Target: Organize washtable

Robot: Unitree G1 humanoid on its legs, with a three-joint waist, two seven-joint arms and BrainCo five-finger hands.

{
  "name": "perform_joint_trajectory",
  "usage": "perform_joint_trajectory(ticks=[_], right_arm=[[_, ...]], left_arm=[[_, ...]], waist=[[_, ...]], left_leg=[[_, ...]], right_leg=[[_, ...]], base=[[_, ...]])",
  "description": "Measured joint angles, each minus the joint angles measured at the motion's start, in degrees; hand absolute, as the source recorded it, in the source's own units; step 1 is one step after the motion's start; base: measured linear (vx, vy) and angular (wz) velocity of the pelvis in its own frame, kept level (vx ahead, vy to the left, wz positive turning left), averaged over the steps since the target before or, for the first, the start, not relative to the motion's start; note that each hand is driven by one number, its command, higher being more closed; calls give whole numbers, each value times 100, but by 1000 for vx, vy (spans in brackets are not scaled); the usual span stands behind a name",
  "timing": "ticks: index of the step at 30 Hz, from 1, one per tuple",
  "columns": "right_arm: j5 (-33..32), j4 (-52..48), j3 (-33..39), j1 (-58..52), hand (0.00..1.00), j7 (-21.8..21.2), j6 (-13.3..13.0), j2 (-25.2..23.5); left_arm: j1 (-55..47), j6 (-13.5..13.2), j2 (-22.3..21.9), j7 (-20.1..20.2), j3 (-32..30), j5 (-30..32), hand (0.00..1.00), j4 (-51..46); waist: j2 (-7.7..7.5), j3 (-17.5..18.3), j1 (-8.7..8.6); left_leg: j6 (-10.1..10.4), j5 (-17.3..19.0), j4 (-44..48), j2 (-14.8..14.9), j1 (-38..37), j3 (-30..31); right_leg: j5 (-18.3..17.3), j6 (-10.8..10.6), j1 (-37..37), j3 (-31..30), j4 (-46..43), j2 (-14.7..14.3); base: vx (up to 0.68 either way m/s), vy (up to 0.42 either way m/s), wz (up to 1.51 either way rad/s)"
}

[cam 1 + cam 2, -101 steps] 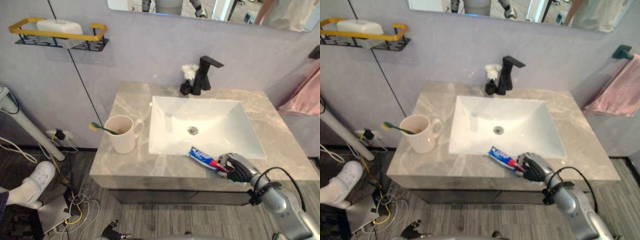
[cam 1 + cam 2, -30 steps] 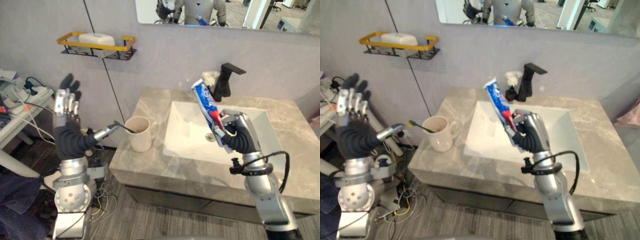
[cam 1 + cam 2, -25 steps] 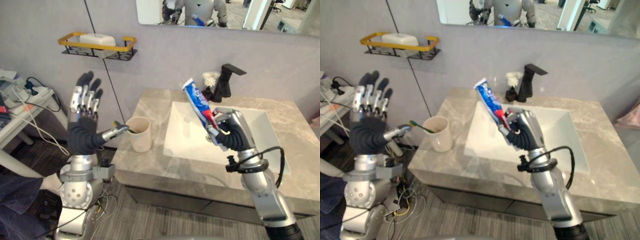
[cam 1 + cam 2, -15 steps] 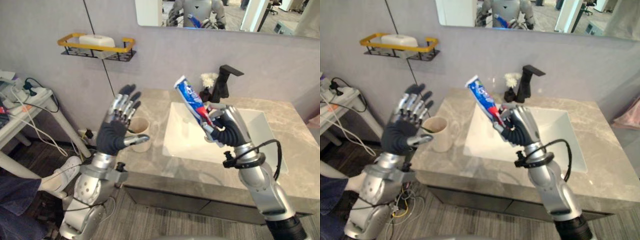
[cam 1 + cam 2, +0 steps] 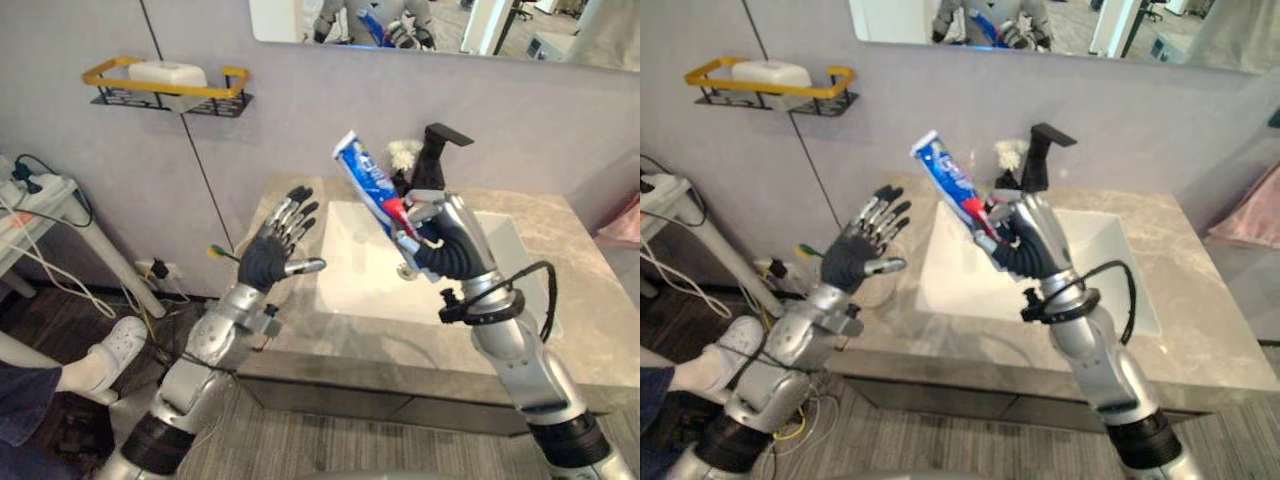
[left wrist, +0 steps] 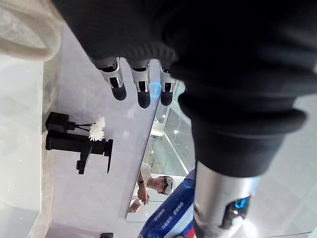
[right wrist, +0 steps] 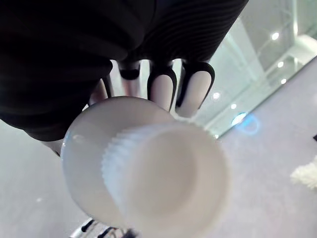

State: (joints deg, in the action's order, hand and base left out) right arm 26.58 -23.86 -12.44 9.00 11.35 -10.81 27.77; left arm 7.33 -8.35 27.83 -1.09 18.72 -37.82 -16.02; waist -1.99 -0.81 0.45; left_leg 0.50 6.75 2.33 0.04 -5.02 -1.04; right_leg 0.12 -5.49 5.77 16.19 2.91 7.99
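- The right hand (image 5: 448, 245) has its fingers and thumb curled tight round the lower end of the blue, white and red toothpaste tube (image 5: 366, 182). The tube is in the air above the white rectangular sink basin (image 5: 352, 272) and touches nothing else.
- Tube attitude: tilted, with the flat crimped end up and toward the robot's left and the cap end down in the grip.
- In the right wrist view the white ribbed cap (image 7: 161, 181) sits close to the camera, with the dark-tipped fingers (image 7: 163, 87) wrapped behind it.
- The left hand (image 5: 264, 262) is raised over the left edge of the grey marble counter (image 5: 590, 335). Its fingers are straight and spread and its thumb points out sideways — it holds nothing. It is near the tube but apart from it.
- A green toothbrush with a yellow end (image 5: 222, 254) pokes out beside the left hand. The rim of a beige cup (image 6: 22, 29) shows in the left wrist view.
- A black faucet (image 5: 436, 152) stands at the back of the basin, with a white fluffy tuft (image 5: 402, 152) just beside it.
- On the wall are a black wire shelf with a yellow rail (image 5: 205, 100) carrying a white soap box (image 5: 165, 72), and — at far right — a pink towel (image 5: 1245, 215).
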Motion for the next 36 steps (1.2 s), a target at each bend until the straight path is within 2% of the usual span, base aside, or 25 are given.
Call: perform_joint_trajectory(ticks=[3,7,14,27,36], right_arm=[[-28,5,-101,86,100,0,1,1],[-102,36,-247,110,100,-5,1,4],[-127,256,-723,367,100,-43,0,259],[-117,614,-1140,414,100,-229,-2,548],[82,748,-1296,413,100,-276,-3,666]], left_arm=[[309,47,4,-48,179,-164,0,258],[572,60,8,-49,236,-270,0,489],[1206,66,128,-50,551,-668,0,750],[1529,61,345,-34,575,-1123,0,762],[1551,63,422,-29,581,-1181,0,807]], waist=[[-1,-1,-6],[-4,-2,-98],[-7,-4,-136],[-5,-5,-193],[4,-11,-265]], left_leg=[[0,0,-19,0,-34,-45],[0,0,-33,-3,-49,-52],[0,0,-34,0,-60,-67],[0,-1,-34,0,-62,-68],[0,-1,-34,0,-61,-69]], right_leg=[[1,-1,1,-47,-6,2],[1,-1,-3,-54,-29,8],[1,-1,-17,-78,-58,6],[1,-1,-18,-80,-60,7],[1,-1,-20,-79,-62,9]], base=[[-17,-12,-8],[-5,-3,-1],[-30,-16,-2],[0,0,0],[0,0,0]])
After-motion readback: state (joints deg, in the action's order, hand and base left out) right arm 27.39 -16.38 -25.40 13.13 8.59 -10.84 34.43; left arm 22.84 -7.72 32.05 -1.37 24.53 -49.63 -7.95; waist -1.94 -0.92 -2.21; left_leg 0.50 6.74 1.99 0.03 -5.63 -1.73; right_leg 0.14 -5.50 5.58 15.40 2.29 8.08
